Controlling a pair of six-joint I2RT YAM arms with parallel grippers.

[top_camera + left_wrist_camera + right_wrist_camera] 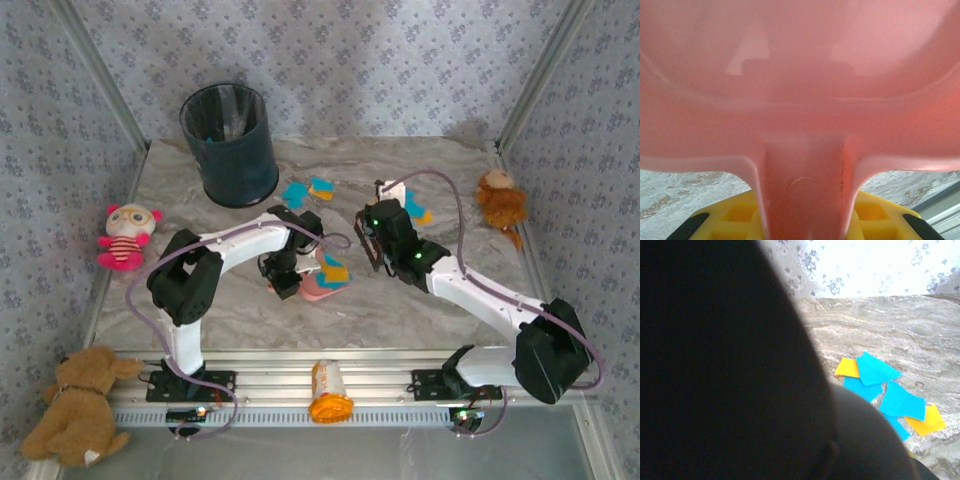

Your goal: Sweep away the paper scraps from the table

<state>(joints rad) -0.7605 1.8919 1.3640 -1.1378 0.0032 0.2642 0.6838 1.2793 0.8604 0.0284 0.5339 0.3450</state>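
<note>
Marble table (450,165) from above: you have scraps (309,190) loose beside the bin (230,145), more by the right gripper (382,213), and a few lying on the dustpan (316,289) at the left gripper (287,280). Your left wrist view has the left gripper (805,222) pinching the dustpan (800,75) handle between its yellow fingers (730,220), with the table (690,192) beneath. Your right wrist view is half blocked by a dark blur (715,365); blue and orange scraps (880,390) lie overlapping on the table (920,330). The right jaws are slightly open; you cannot tell what, if anything, is between them.
</note>
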